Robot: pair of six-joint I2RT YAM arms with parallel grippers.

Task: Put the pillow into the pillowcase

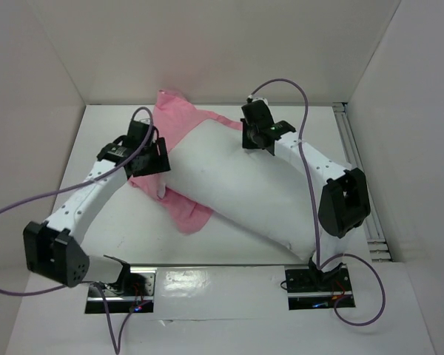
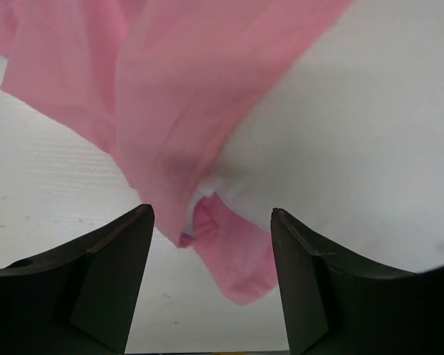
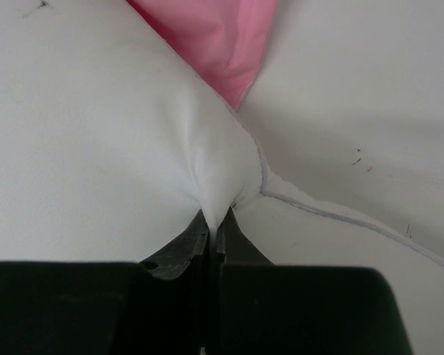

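Note:
The white pillow (image 1: 237, 185) lies diagonally across the table, its far-left end resting on the pink pillowcase (image 1: 179, 118). Pink cloth also sticks out from under its near side. My left gripper (image 1: 160, 164) hovers open at the pillow's left end, over the pillowcase edge. In the left wrist view the open gripper (image 2: 211, 214) frames a fold of pillowcase (image 2: 177, 96) hanging beside the pillow (image 2: 355, 148), with nothing touching its fingers (image 2: 118, 259). My right gripper (image 1: 254, 144) sits on the pillow's far edge. There the right gripper (image 3: 214, 222) is shut on a pinch of pillow (image 3: 96, 133) fabric near the pillowcase (image 3: 222, 37).
White walls enclose the table (image 1: 118, 222) at the back and on both sides. A metal rail (image 1: 355, 155) runs along the right edge. Purple cables (image 1: 29, 203) loop off both arms. The arm bases stand at the near edge.

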